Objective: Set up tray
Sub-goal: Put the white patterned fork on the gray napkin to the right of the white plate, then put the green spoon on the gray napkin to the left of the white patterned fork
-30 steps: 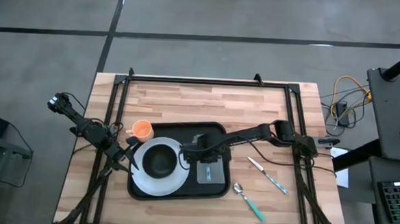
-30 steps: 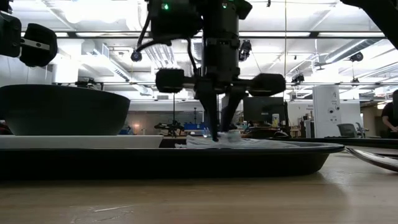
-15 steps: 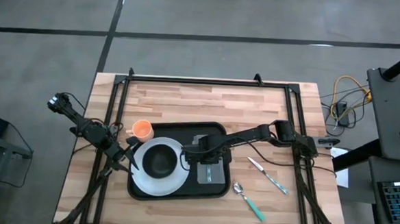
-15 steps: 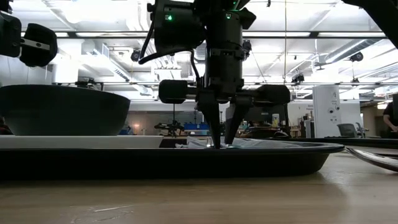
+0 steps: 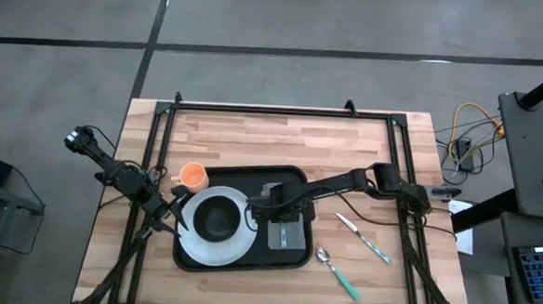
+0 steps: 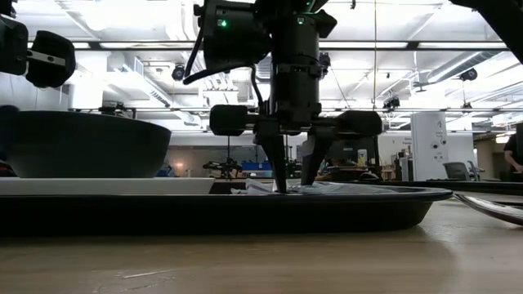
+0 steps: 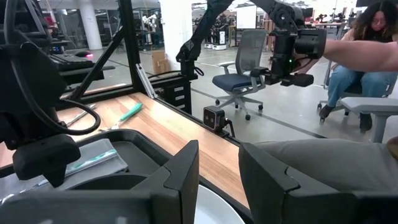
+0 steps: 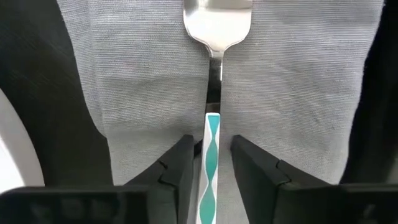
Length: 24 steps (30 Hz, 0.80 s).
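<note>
- Fingers of the right gripper (image 8: 208,163) stood slightly parted either side of the teal-handled fork (image 8: 211,149), no longer pinching it; the fork lay on the grey napkin (image 8: 149,81).
- That napkin sat in the black tray (image 5: 296,256) mid-bench, beside the white plate (image 5: 192,246) with its dark bowl (image 5: 216,222).
- Judged best: lift straight up, so neither finger drags fork or cloth askew.
- Left gripper (image 5: 173,217) waited at the plate's edge, fingers partly open, holding nothing.
</note>
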### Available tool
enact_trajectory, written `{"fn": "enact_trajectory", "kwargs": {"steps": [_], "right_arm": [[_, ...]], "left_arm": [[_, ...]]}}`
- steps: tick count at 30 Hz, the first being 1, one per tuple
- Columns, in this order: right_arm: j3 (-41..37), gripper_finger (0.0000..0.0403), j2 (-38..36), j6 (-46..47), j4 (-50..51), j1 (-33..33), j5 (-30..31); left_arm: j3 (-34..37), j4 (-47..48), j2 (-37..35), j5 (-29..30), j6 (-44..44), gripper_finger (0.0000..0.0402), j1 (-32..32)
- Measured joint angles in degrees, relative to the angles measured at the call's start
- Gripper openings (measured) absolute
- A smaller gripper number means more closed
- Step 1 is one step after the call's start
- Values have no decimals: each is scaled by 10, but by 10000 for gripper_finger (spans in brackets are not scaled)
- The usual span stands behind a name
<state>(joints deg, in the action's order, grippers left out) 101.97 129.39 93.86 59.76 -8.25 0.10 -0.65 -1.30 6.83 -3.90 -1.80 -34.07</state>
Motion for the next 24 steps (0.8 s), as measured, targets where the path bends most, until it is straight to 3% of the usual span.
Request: {"fn": "enact_trajectory", "kwargs": {"steps": [11, 24], "right_arm": [[3, 98, -40, -7, 1, -1, 30], [62, 93, -45, -125, 0, -23, 41]], "left_arm": [[0, 0, 0, 0, 0, 96, 0], [0, 0, 0, 0, 0, 96, 0]]}}
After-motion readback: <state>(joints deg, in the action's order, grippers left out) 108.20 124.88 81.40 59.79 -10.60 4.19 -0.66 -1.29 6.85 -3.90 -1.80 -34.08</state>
